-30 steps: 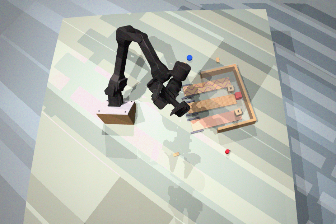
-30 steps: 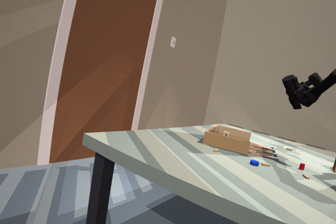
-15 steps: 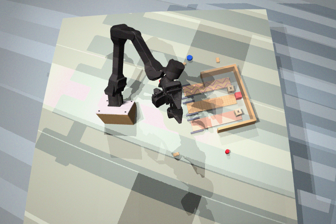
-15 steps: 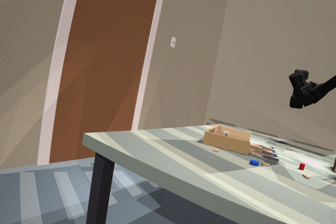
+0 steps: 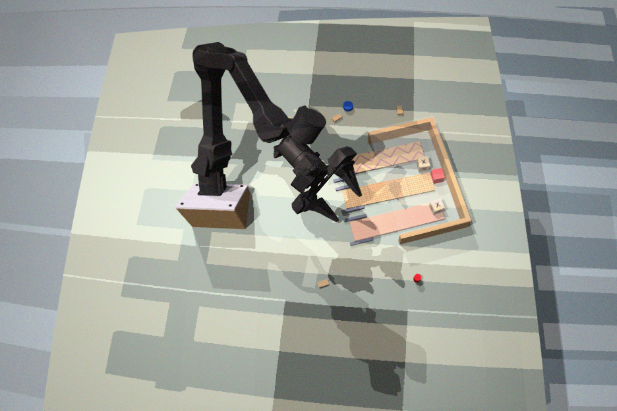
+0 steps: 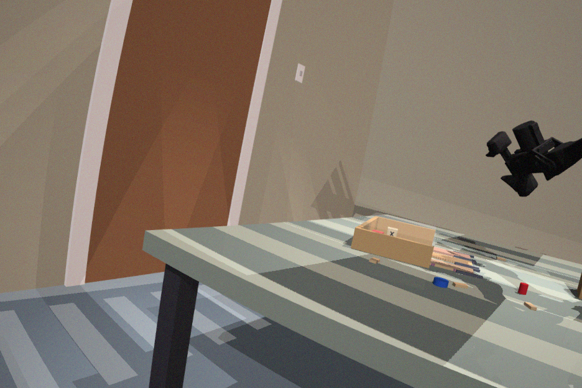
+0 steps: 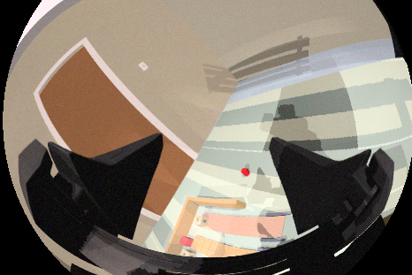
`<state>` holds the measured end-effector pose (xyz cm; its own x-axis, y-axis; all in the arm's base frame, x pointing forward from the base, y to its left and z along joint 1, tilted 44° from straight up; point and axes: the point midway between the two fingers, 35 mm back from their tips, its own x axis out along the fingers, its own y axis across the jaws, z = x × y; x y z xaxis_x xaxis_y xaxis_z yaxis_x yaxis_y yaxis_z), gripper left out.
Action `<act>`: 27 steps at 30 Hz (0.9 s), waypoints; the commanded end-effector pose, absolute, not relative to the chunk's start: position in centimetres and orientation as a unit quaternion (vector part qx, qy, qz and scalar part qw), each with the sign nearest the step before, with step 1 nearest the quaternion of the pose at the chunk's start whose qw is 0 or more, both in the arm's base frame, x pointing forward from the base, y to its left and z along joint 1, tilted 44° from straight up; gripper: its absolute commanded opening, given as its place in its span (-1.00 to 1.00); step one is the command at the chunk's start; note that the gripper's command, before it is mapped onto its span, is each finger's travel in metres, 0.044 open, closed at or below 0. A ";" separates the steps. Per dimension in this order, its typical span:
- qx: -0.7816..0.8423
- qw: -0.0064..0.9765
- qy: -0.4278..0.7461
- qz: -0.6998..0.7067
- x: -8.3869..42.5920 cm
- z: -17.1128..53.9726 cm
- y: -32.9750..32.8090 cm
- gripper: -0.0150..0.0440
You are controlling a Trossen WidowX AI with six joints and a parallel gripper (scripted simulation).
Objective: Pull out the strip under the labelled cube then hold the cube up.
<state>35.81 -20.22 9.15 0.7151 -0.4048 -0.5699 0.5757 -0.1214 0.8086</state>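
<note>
My gripper (image 5: 349,207) (image 7: 217,141) is open and empty, high above the table near the strips' handle ends. Two pale cubes show an X on top: one cube (image 5: 423,162) sits at the far end of the zigzag strip (image 5: 393,156), the other cube (image 5: 437,205) (image 7: 204,220) at the far end of the plain pink strip (image 5: 398,222) (image 7: 247,225). A red cube (image 5: 437,175) (image 7: 186,241) is at the end of the grid-patterned strip (image 5: 398,190) (image 7: 217,248). One X cube (image 6: 392,232) shows over the box wall; which one is unclear. My arm hides part of the zigzag strip's near end.
A three-sided wooden wall (image 5: 433,230) (image 6: 392,247) (image 7: 217,201) surrounds the strips' far ends. Dark rails flank the near ends. A blue disc (image 5: 347,105) (image 6: 440,281) and small wooden blocks lie outside, with a red cylinder (image 5: 417,278) (image 7: 245,171) on the other side.
</note>
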 end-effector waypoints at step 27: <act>0.337 0.889 0.259 0.172 31.7 13.0 -7.0 0.86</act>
